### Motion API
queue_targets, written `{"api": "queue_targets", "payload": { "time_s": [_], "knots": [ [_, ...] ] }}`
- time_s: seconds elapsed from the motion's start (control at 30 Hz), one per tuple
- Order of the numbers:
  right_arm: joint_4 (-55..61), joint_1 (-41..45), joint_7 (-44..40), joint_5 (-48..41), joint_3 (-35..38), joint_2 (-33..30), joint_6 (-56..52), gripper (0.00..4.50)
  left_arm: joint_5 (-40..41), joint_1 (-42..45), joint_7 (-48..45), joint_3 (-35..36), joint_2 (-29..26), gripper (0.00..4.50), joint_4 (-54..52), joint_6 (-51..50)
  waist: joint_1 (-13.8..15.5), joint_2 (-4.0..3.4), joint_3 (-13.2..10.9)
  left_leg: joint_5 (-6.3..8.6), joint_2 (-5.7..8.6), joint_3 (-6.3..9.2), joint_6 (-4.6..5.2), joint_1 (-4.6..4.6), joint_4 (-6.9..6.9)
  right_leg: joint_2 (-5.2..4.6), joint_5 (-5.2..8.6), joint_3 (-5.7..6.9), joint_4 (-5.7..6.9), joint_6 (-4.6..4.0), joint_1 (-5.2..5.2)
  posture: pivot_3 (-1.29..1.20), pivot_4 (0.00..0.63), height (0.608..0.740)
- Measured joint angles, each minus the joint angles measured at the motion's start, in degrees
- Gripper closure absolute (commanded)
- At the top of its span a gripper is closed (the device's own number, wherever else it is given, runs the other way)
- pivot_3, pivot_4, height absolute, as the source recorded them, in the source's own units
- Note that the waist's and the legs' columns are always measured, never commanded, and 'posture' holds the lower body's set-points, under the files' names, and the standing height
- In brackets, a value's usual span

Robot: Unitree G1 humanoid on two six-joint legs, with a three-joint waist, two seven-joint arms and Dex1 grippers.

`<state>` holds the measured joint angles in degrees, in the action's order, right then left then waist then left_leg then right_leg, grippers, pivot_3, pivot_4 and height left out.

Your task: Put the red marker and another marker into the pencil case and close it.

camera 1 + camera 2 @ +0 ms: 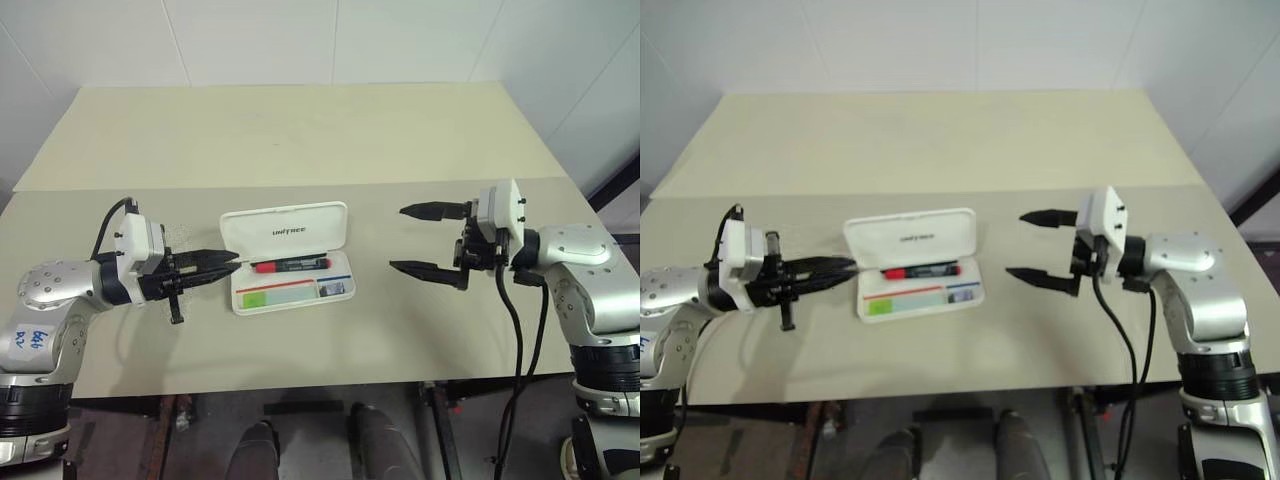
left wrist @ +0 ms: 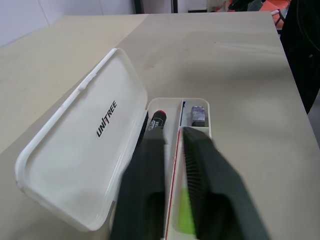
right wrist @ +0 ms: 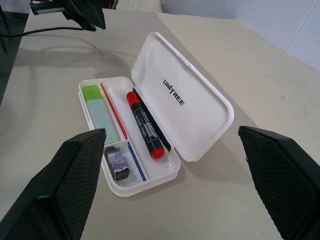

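Observation:
The white pencil case (image 1: 285, 228) lies open on the table with its lid tipped back. In its rear compartment lies the red marker (image 1: 290, 265), black-barrelled with a red cap. A flat green and pale-blue block rests in the front compartment. My left gripper (image 1: 236, 262) is shut on nothing, level, with its tips at the case's left end. To the right of the case, well apart from it, my right gripper (image 1: 397, 238) stands open and empty, pointing at it. The right wrist view shows the red marker (image 3: 145, 122) and the green and pale-blue block inside the case.
A small grey-purple object (image 3: 119, 162) sits in the case's little corner compartment. The beige table (image 1: 300, 140) stretches far behind the case, with a seam across it just beyond the lid. A black cable (image 1: 515, 330) hangs from my right arm.

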<state>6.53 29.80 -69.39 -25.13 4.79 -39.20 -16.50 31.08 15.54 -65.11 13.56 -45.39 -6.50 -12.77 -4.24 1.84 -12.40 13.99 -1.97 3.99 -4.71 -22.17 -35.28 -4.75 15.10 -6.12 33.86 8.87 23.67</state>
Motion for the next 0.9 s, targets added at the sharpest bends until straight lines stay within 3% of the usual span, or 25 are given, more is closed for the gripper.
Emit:
{"api": "queue_targets", "payload": {
  "time_s": [0.13, 0.27, 0.43, 0.73, 0.9],
  "knots": [
    [-0.2, 0.1, 0.2, 0.6, -0.2, 0.0, 0.3, 0.0, 0.3, 2.1, 2.9, 0.3, 2.4, 4.44, 0.2, 0.1, 0.1, 0.0, 0.0, 0.0, 0.0, 0.0, 0.0, 0.0, -0.01, 0.0, -0.03, 0.0, 0.02, 0.06, 0.0, 0.0, 0.15, 0.74],
    [-0.1, 0.1, 0.9, 0.9, -1.1, 0.1, 0.4, 0.0, 1.1, 9.7, 12.8, 3.2, 6.6, 4.44, 3.2, -1.9, 0.9, 0.02, 0.0, -0.01, 0.0, 0.03, 0.02, 0.0, -0.09, 0.03, -0.31, 0.01, 0.06, 0.57, 0.0, 0.0, 0.15, 0.74],
    [0.0, 0.0, 1.8, 1.0, -1.9, 0.1, 0.4, 0.0, 0.3, 14.6, 20.2, 5.8, 7.4, 4.44, 8.0, -2.8, 1.1, 0.03, 0.0, 0.0, 0.01, 0.01, 0.01, 0.0, -0.09, 0.02, -0.32, 0.0, 0.02, 0.6, -0.02, 0.0, 0.15, 0.74],
    [0.2, -0.2, 3.0, 1.0, -2.0, 0.0, 0.3, 0.0, -8.2, 16.4, 24.2, -0.1, 8.2, 4.44, 19.6, -2.3, 1.2, 0.03, 0.0, 0.0, 0.01, 0.01, 0.0, -0.02, -0.06, 0.02, -0.32, 0.01, 0.01, 0.59, -0.02, 0.0, 0.15, 0.74],
    [0.7, -0.5, 3.5, 0.9, -2.0, 0.0, 0.3, 0.0, -9.1, 16.6, 22.9, -3.2, 8.7, 4.44, 21.2, -5.0, 1.2, 0.03, 0.0, 0.0, 0.01, 0.01, -0.01, -0.04, -0.04, 0.02, -0.32, 0.01, 0.0, 0.59, -0.01, 0.0, 0.15, 0.74]
  ]
}}
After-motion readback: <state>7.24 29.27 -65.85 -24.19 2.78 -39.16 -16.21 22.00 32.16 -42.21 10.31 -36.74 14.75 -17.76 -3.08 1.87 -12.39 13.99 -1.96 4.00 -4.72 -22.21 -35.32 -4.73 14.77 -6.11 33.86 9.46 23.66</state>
